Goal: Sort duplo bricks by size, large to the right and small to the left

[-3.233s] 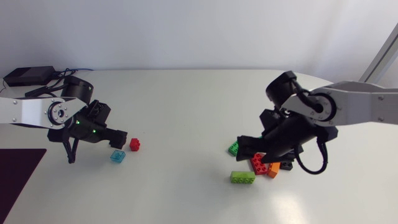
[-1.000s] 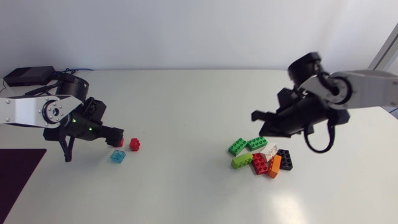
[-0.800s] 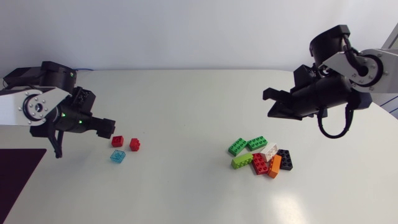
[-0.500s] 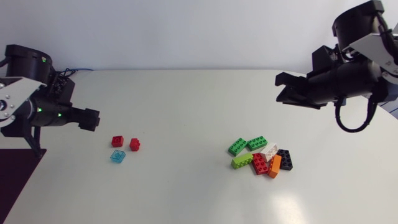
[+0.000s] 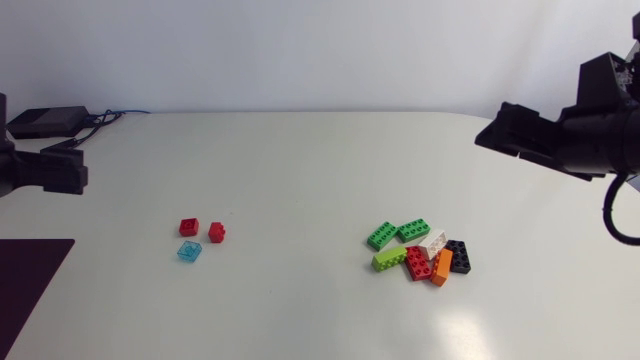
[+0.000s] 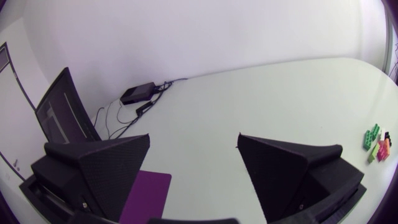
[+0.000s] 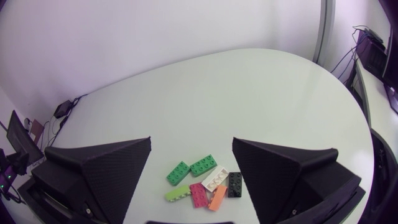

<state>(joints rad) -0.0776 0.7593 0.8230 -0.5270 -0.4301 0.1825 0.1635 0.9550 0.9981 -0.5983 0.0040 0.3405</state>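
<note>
We record both arms withdrawn to the side edges of the desk [image 5: 300,160] within the last second; left gripper [image 6: 194,138] and right gripper [image 7: 191,142] each show fingers wide apart, holding nothing; three small bricks [image 5: 189,227] (two red, one clear blue) lie grouped left; seven large bricks [image 5: 413,229] cluster right, the lime one now pushed in; we judge the sorting complete.

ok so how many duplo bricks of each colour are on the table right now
red bricks: 3
green bricks: 2
lime green brick: 1
white brick: 1
black brick: 1
orange brick: 1
clear blue brick: 1
total: 10
</note>
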